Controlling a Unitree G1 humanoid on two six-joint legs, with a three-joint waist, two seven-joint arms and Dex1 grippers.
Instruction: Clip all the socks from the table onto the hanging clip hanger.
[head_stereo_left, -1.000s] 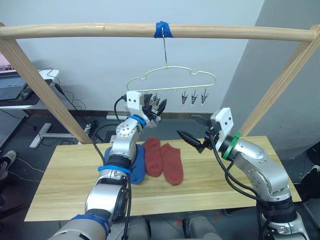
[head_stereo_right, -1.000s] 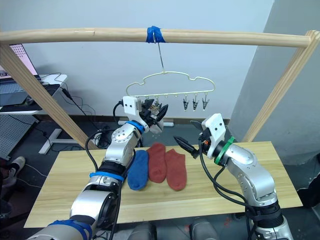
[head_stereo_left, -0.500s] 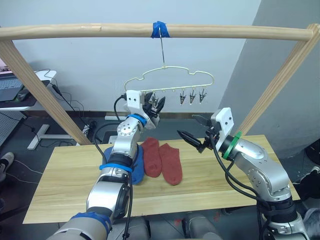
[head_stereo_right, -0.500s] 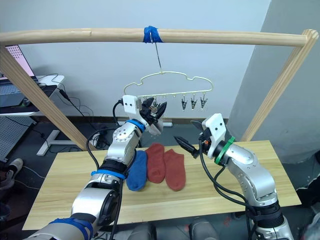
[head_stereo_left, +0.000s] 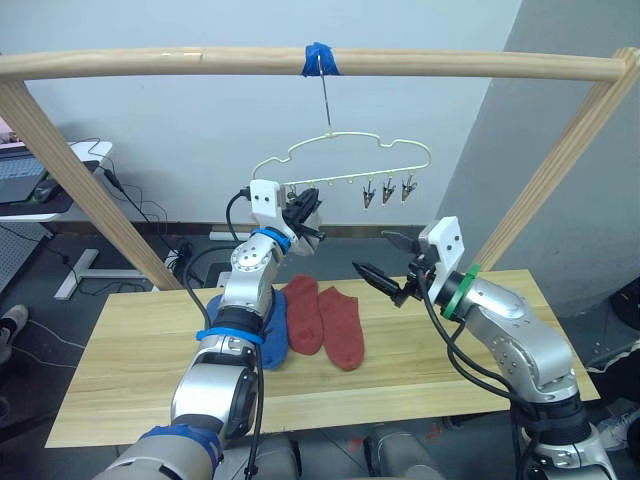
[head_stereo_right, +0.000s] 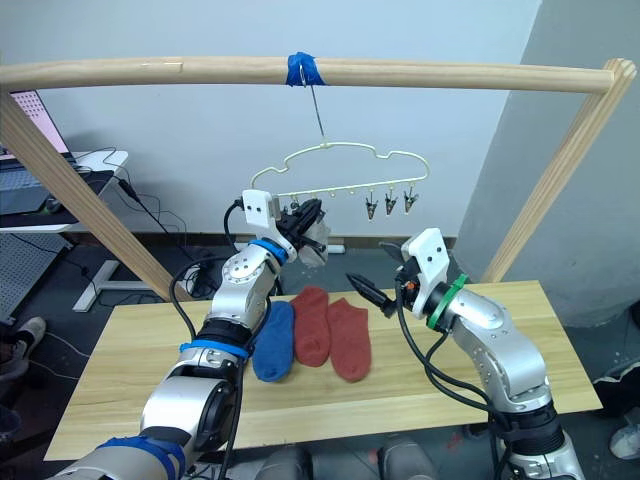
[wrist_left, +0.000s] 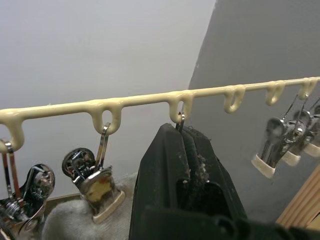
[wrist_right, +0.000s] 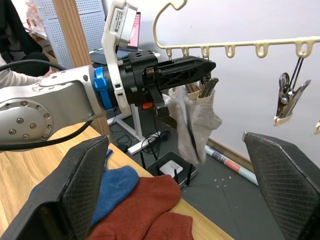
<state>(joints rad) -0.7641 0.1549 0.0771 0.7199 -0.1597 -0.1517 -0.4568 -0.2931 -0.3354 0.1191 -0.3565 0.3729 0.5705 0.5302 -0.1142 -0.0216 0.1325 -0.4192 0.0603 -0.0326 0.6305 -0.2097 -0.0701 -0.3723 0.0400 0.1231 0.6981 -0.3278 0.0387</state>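
The pale yellow-green clip hanger (head_stereo_left: 340, 160) hangs by its hook from the wooden rail. My left gripper (head_stereo_left: 308, 212) is raised to its bar and shut on a metal clip (wrist_left: 180, 120) under the third loop. Beside it, grey sock fabric (wrist_right: 197, 120) hangs from the clips at the hanger's left end. Three free clips (head_stereo_left: 387, 190) dangle at the right end. A blue sock (head_stereo_right: 272, 340) and two brick red socks (head_stereo_left: 303, 312) (head_stereo_left: 343, 325) lie side by side on the table (head_stereo_left: 130, 350). My right gripper (head_stereo_left: 372, 252) hovers open and empty above the table, right of the red socks.
The thick wooden rail (head_stereo_left: 450, 65) spans the scene on slanted posts, with blue tape (head_stereo_left: 322, 58) where the hook hangs. A white desk with a laptop (head_stereo_left: 30, 175) stands off to the left behind the table. Cables lie on the floor behind.
My left gripper's fingers have gone from open to shut on the clip. The right arm has held still.
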